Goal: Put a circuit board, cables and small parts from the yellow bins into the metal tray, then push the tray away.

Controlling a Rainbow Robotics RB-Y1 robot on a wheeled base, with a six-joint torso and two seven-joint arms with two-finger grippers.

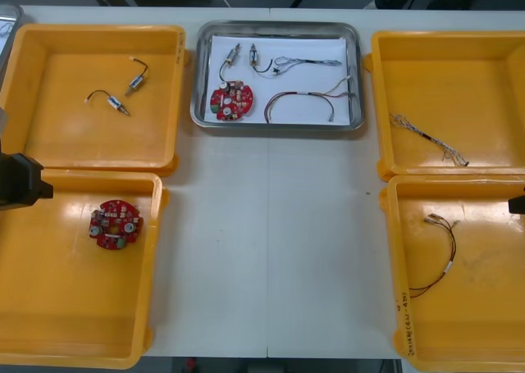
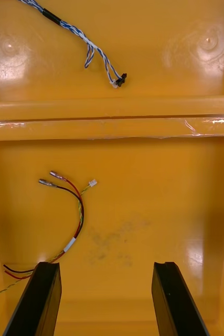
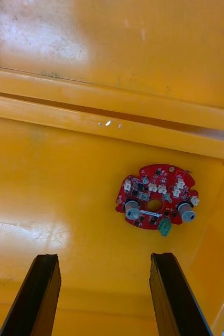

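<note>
Left claw hangs spread over the near left yellow bin, a spare circuit board ahead of its fingers. The metal tray, far-middle on the surface, already carries a red board, small metal parts and cables. Loading looks finished; pushing needs a claw behind its near rim. Right claw, spread, overlooks a red and yellow cable. Both arms are cut off in the front view

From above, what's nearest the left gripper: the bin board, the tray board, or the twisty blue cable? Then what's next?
1. Bin board, just beside the left gripper.
2. Tray board, far middle.
3. Twisted cable, over on the right.
</note>
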